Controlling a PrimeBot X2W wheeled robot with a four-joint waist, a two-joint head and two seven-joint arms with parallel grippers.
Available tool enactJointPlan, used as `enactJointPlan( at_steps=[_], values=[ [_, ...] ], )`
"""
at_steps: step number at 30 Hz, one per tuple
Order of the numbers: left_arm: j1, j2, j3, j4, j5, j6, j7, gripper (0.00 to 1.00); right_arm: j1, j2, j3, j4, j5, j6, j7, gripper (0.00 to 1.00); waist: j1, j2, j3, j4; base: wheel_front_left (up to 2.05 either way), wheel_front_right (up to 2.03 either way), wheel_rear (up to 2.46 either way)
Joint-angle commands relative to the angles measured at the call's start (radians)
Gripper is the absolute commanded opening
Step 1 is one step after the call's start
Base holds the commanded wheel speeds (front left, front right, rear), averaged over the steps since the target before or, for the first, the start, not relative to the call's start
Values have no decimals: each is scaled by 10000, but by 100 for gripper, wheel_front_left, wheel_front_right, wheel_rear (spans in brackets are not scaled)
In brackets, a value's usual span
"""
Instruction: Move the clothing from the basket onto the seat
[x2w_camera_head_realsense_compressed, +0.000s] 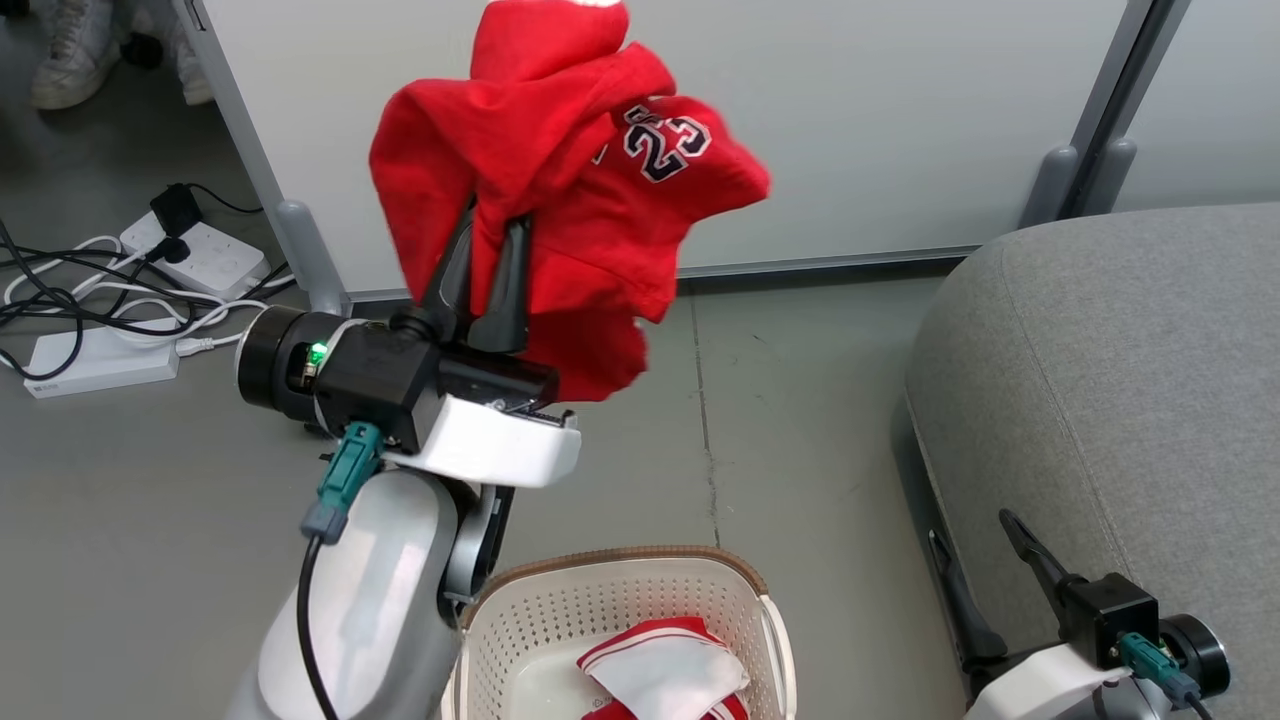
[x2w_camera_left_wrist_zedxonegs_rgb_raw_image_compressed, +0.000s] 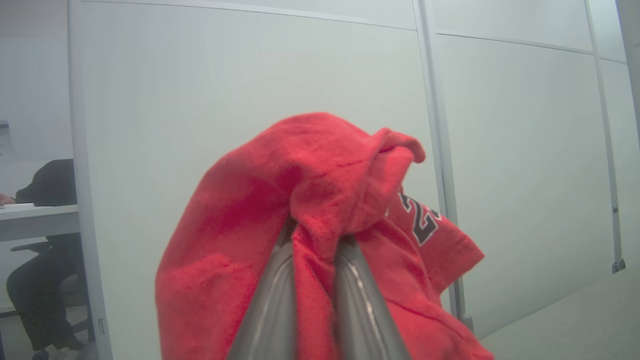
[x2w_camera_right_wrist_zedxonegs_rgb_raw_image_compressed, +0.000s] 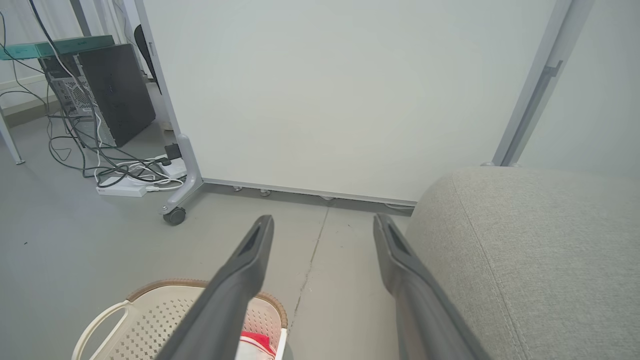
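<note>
Our left gripper (x2w_camera_head_realsense_compressed: 492, 235) pinches the red garment (x2w_camera_head_realsense_compressed: 590, 170) between its two dark fingers, held high toward twelve o'clock in the head view. The cloth, with its black "23", drapes over the fingertips and hangs clear of the floor (x2w_camera_head_realsense_compressed: 800, 420), in front of the white partition (x2w_camera_head_realsense_compressed: 850, 120). Our right gripper (x2w_camera_right_wrist_zedxonegs_rgb_raw_image_compressed: 324, 220) sits at five o'clock with its fingers spread wide and nothing between them, just beside the grey seat (x2w_camera_head_realsense_compressed: 1130, 380), which lies from three to four o'clock. The basket (x2w_camera_head_realsense_compressed: 620, 556) stands on the floor at six o'clock, and the red-and-white garment (x2w_camera_head_realsense_compressed: 668, 668) lies crumpled inside it. Power strips (x2w_camera_head_realsense_compressed: 100, 360) and cables lie at nine o'clock.
</note>
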Motion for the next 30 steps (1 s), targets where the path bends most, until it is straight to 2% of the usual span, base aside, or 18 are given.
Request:
enactJointPlan(
  at_steps=[1, 4, 8, 10, 13, 30],
  values=[
    [189, 6, 33, -297, 121, -157, -32, 0, 14, -22, -5, -68, -34, 2, -20, 100, -1, 0, -1, -21, 0, 0, 0],
    [364, -61, -106, -779, 100, -498, -21, 0, 12, 1, 27, -116, -100, 2, -20, 100, -1, 0, -2, -47, 0, 0, 0],
    [585, -118, -487, -1230, -488, -1184, -22, 0, -30, 11, 67, -162, -115, 2, -20, 100, -1, 0, 16, -84, 0, 0, 0],
    [658, -129, -828, -1246, -352, -1518, -20, 0, -70, 19, 96, -172, -108, 2, -20, 100, -1, 0, 25, -116, 0, 0, 0],
    [853, -117, -1237, -1093, -385, -1744, -22, 0, -106, 23, 118, -190, -96, 2, -20, 100, -1, 0, 40, -158, 0, 0, 0],
    [833, -126, -1636, -1141, -746, -1623, -22, 0, -28, -78, 335, -575, 364, 2, -20, 100, -1, 0, 107, -213, 0, 0, 0]
  ],
)
